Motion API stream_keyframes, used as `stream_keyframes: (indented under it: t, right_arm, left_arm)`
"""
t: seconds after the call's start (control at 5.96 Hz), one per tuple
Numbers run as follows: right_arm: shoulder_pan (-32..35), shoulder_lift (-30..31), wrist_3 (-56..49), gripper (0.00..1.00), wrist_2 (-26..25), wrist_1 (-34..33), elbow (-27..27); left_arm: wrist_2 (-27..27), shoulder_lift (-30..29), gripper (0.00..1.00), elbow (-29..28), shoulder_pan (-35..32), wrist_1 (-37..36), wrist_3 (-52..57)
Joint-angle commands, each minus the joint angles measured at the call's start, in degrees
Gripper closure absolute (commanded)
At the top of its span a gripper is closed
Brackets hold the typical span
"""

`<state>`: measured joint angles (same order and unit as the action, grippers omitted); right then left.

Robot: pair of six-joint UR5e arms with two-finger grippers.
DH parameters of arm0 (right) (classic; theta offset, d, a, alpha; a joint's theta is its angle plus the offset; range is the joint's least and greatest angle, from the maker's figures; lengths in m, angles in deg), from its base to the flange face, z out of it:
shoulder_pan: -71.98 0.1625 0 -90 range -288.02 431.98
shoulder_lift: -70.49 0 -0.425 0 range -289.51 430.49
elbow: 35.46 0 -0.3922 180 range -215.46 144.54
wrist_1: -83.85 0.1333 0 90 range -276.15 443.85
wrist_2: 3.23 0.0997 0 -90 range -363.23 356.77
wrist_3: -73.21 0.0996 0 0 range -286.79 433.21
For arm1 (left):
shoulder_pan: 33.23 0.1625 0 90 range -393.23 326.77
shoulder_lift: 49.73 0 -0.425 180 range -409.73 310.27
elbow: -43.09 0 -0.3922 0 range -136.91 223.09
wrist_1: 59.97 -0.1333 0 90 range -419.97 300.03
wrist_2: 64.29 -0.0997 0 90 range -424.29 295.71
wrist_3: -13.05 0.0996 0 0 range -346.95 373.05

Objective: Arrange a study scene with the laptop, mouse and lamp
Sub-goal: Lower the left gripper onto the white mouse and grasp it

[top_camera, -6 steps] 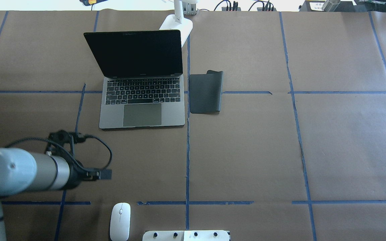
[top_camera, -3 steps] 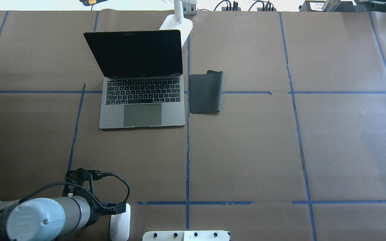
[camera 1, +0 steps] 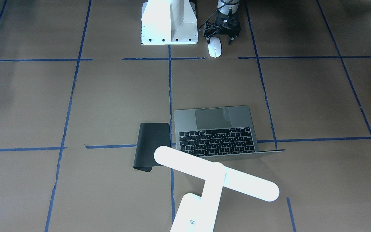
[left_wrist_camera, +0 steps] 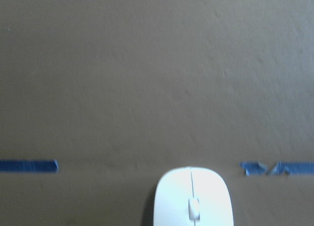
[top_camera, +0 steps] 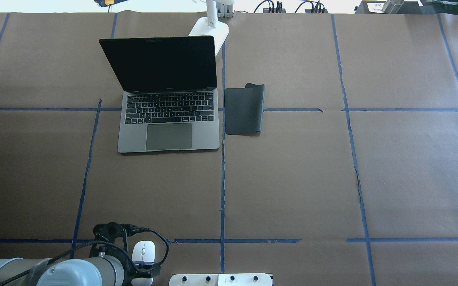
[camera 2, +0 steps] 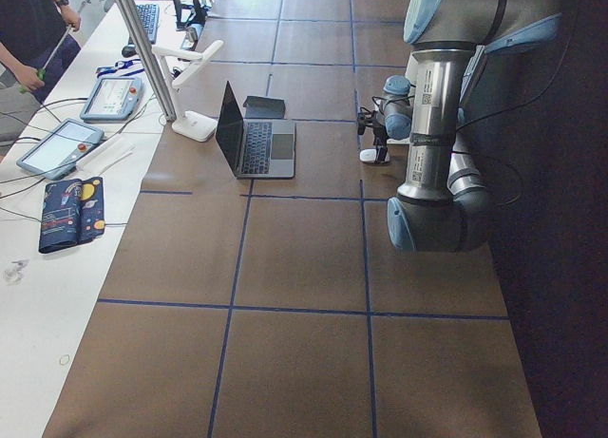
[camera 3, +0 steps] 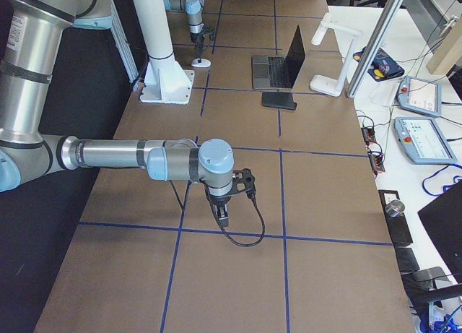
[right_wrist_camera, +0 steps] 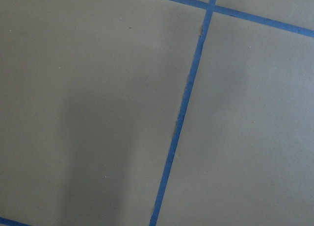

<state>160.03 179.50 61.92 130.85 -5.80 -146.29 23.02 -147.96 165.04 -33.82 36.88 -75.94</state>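
Note:
The white mouse (camera 1: 214,46) lies near the robot's base; it also shows in the overhead view (top_camera: 143,249) and at the bottom of the left wrist view (left_wrist_camera: 193,196). My left gripper (camera 1: 219,40) hangs over the mouse's rear end with its fingers spread, open and empty. The dark-grey laptop (top_camera: 169,119) stands open at the far middle. The white lamp (camera 1: 216,174) stands behind it, its bar head over the laptop's back edge. My right gripper (camera 3: 224,214) hovers over bare table far to the right; I cannot tell whether it is open or shut.
A flat black pad (top_camera: 243,110) lies right of the laptop. The white pedestal (camera 1: 168,22) with bolt holes stands close beside the mouse. Blue tape lines cross the brown table. Tablets and cables lie beyond the far edge (camera 3: 419,131).
My left arm has swung back toward the near edge and to the right. Its wrist now sits over the mouse. The laptop, pad and lamp have not moved.

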Motion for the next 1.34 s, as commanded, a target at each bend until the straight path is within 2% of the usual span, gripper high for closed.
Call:
stream_keyframes:
  t: [0.0, 0.67, 0.84, 1.01, 1.17]
  right_arm:
    - [0.01, -0.03, 0.21, 0.0, 0.13, 0.01, 0.0]
    - [0.01, -0.12, 0.21, 0.0, 0.13, 0.01, -0.09]
    - [0.01, -0.2, 0.3, 0.0, 0.74, 0.01, -0.09]
    - [0.01, -0.21, 0.3, 0.0, 0.75, 0.01, -0.09]
    - [0.01, -0.21, 0.3, 0.0, 0.83, 0.01, -0.09]
  left_arm:
    - [0.14, -0.29, 0.0, -0.49, 2.08, -0.16, 0.31]
    - [-0.12, -2.4, 0.0, -2.86, 1.47, -0.08, 0.05]
    - [-0.12, -2.31, 0.03, -3.03, 1.21, -0.08, 0.14]
    - [-0.12, -2.4, 0.19, -3.12, 1.2, -0.16, 0.14]
    - [-0.12, -2.4, 0.49, -3.12, 1.12, -0.16, 0.14]
